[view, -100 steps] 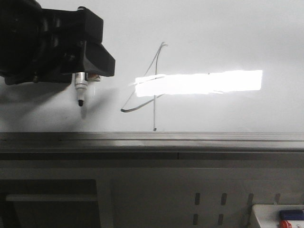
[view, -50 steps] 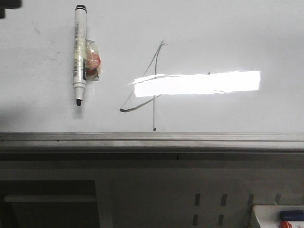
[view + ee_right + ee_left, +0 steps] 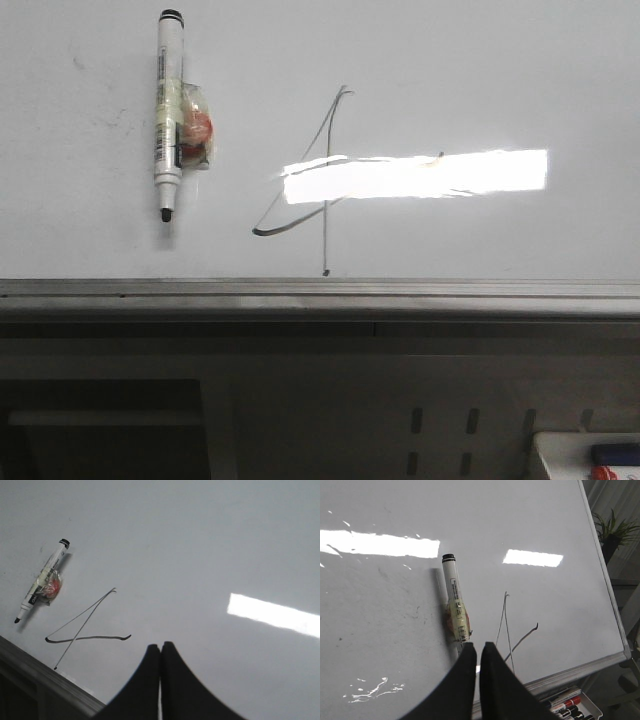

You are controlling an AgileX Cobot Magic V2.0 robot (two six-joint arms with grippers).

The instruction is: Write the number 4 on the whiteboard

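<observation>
The whiteboard (image 3: 460, 60) fills the front view. The number 4 (image 3: 325, 240) is drawn in thin dark lines near its lower middle, partly washed out by a bright glare. A white marker (image 3: 168, 110) with a black tip and a taped red-orange lump lies on the board to the left of the 4, tip toward the rail. No gripper shows in the front view. In the left wrist view my left gripper (image 3: 477, 647) is shut and empty above the marker (image 3: 456, 605) and the 4 (image 3: 507, 630). My right gripper (image 3: 161, 646) is shut and empty over the board, with the 4 (image 3: 90, 638) and the marker (image 3: 42, 587) beside it.
A grey metal rail (image 3: 400, 290) runs along the board's near edge. A small white tray (image 3: 585, 455) with coloured items sits below at the right; its markers show in the left wrist view (image 3: 567, 705). A plant (image 3: 615, 530) stands past the board's far corner.
My left gripper held the marker earlier. It has let go and moved up out of the front view. The marker now lies alone on the board.
</observation>
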